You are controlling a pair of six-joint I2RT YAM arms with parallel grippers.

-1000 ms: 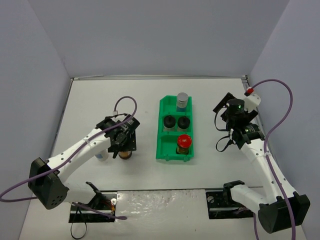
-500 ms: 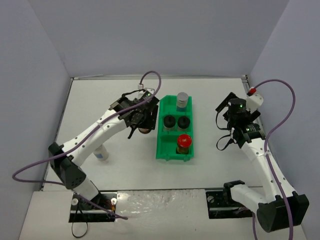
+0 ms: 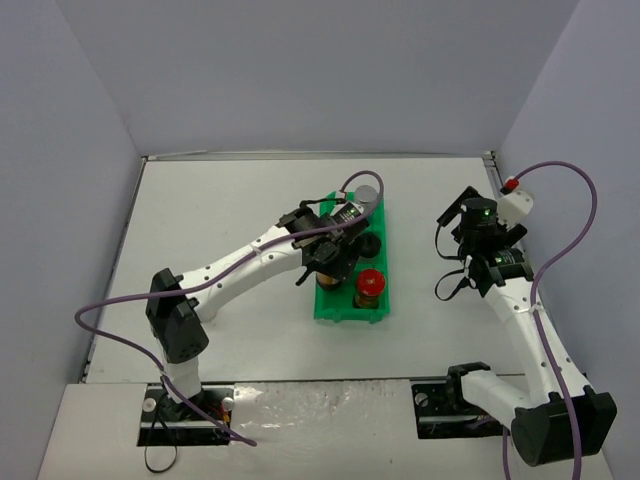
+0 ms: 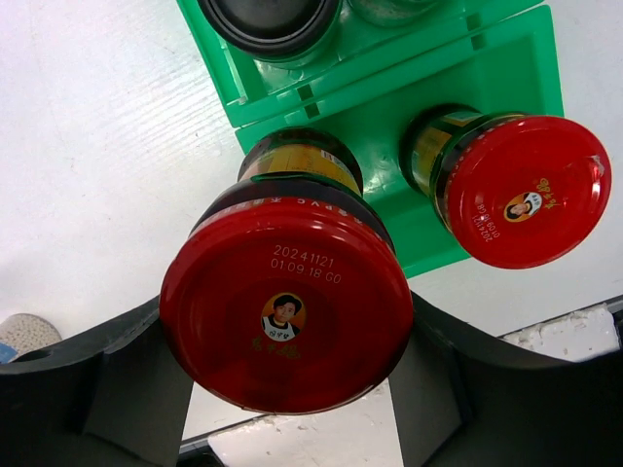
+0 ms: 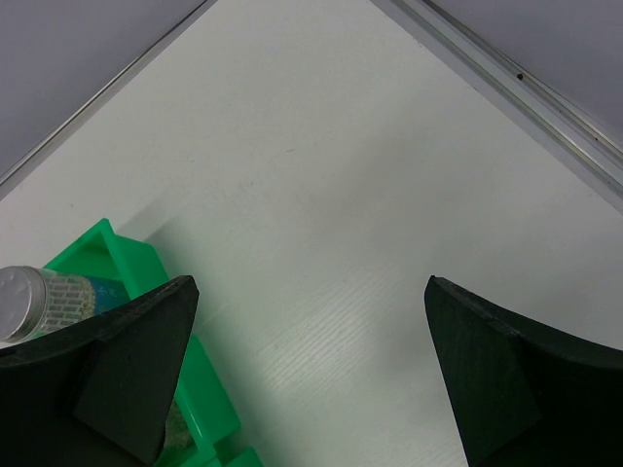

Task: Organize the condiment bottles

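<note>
Right now my left gripper (image 3: 333, 262) (image 4: 287, 331) is pinched on a red-capped jar (image 4: 287, 316), one finger on either side of its cap, and the jar hangs upright between them. In the left wrist view its dark body reaches down into the near compartment of the green bin (image 3: 335, 310) (image 4: 506, 68). I cannot tell whether its base touches the floor of that compartment.

At 3 o'clock from it, just beside it in the same compartment, stands the second red-capped jar (image 3: 369, 285) (image 4: 521, 195), upright and apart from my fingers.

At 12 o'clock from the two red caps, past a divider, is the middle compartment. A black-capped jar (image 3: 368, 245) shows there in the top view, and my wrist camera catches a black cap (image 4: 271, 15) at the top edge of its frame. From above, my own arm covers the left part of that compartment.

Further toward 12 o'clock, in the far compartment, a silver-capped jar (image 3: 366, 195) (image 5: 39, 297) stands upright, partly crossed by my cable in the top view.

My right gripper (image 3: 455, 222) (image 5: 309, 282) is at 3 o'clock from the bin, well apart from it, above the white bench (image 3: 230, 200). Its fingers are spread wide with nothing between them, and it looks toward the bin's far corner.
</note>
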